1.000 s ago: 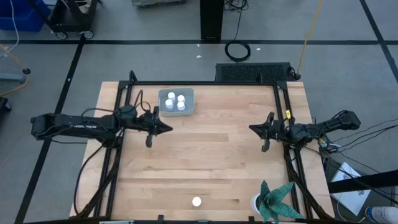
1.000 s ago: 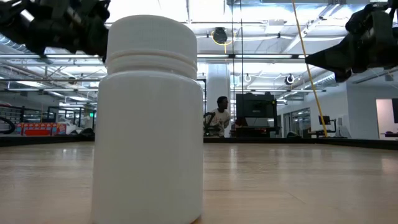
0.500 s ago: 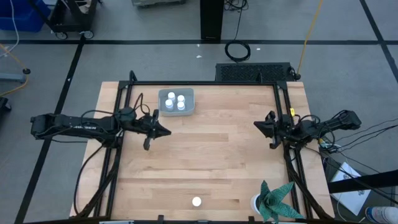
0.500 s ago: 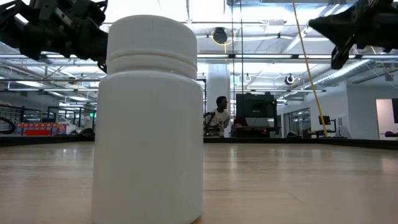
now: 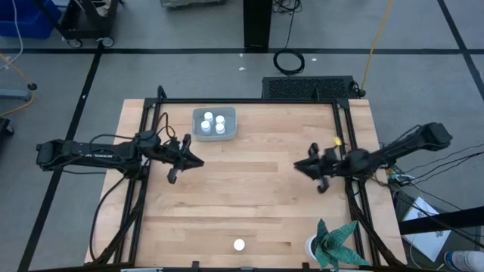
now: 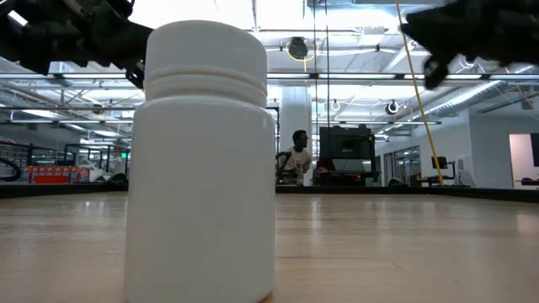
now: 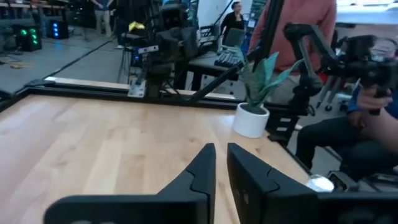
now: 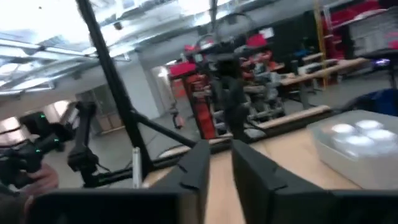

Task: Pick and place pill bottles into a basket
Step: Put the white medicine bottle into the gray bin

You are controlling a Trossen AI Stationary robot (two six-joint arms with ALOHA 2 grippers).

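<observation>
One white pill bottle (image 5: 239,245) stands upright on its base near the table's near edge; it fills the low view (image 6: 202,160). The grey-blue basket (image 5: 198,133) rests at the far left-centre and holds several white bottles (image 5: 214,123); it also shows in the right wrist view (image 8: 323,152). My left gripper (image 5: 200,161) hovers just near of the basket, shut and empty, and shows in its wrist view (image 7: 221,168). My right gripper (image 5: 296,166) hovers over the table's right-centre, shut and empty, pointing toward the left (image 8: 219,163).
A white pot with a green plant (image 5: 327,243) stands at the near right corner, also seen in the left wrist view (image 7: 252,118). A black frame (image 5: 249,100) rims the table. People sit beyond the table (image 7: 348,130) (image 6: 295,156). Bare wood lies between the arms.
My right gripper has gone toward the table's left and a little toward the near edge, its arm reaching farther over the table. My left gripper has drifted slightly toward the near edge. The bottles and basket have stayed put.
</observation>
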